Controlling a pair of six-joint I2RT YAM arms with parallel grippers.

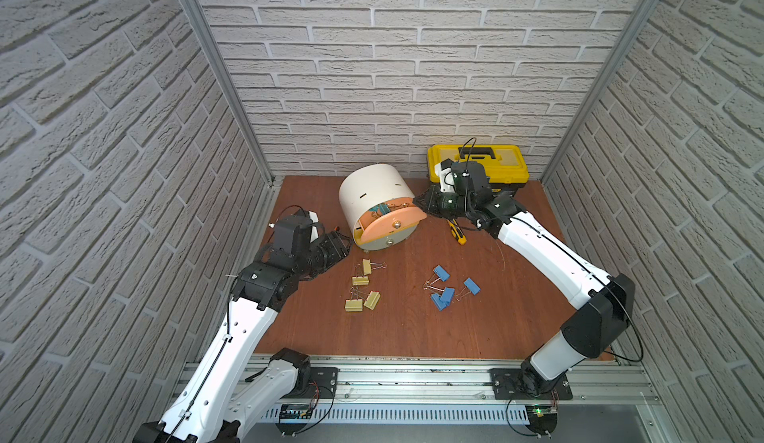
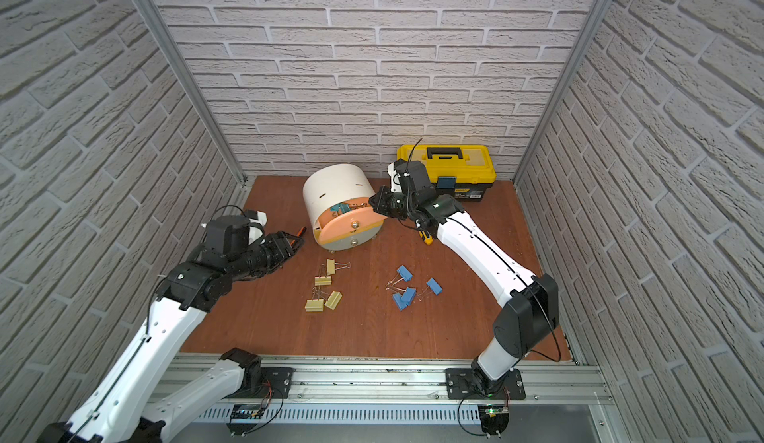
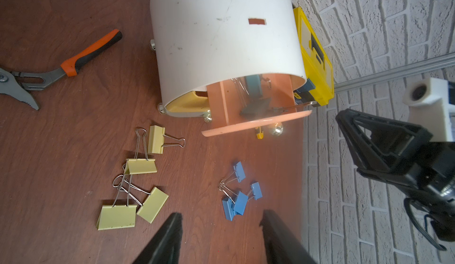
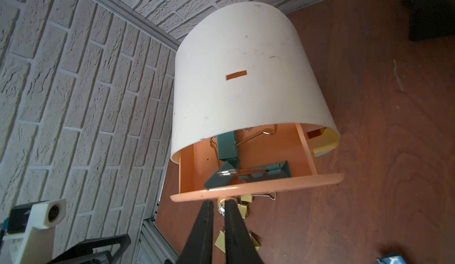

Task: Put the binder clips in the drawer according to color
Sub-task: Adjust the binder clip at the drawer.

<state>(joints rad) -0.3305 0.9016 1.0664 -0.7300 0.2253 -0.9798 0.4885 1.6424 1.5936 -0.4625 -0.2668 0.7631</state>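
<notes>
Top views: the white barrel-shaped drawer [image 1: 374, 197] stands at the far middle of the tabletop [image 1: 496, 321], its peach top drawer [image 1: 390, 224] pulled out with teal binder clips [image 1: 377, 209] inside. The right gripper [image 1: 418, 202] sits at the right edge of that peach front. Four pale yellow binder clips [image 1: 360, 286] lie near the drawer on its left side, four blue binder clips [image 2: 409, 292] to their right. The left gripper [image 2: 295, 243] hovers left of the drawer, beside a pair of pliers [image 2: 298, 232]. A yellow-and-black toolbox [image 2: 448, 168] stands at the far right and a utility knife [image 1: 457, 232] lies near it.

Left wrist view: the left gripper [image 3: 221, 233] hangs with its jaws apart and nothing between them, above the yellow and blue clips. The pliers [image 3: 61, 68] lie on the bare wood.

Right wrist view: the right gripper [image 4: 219, 207] has its fingers [image 4: 202, 225] pinched nearly together clear of the brass knob [image 4: 222, 206] of the peach drawer; teal clips [image 4: 227, 147] rest inside it.
</notes>
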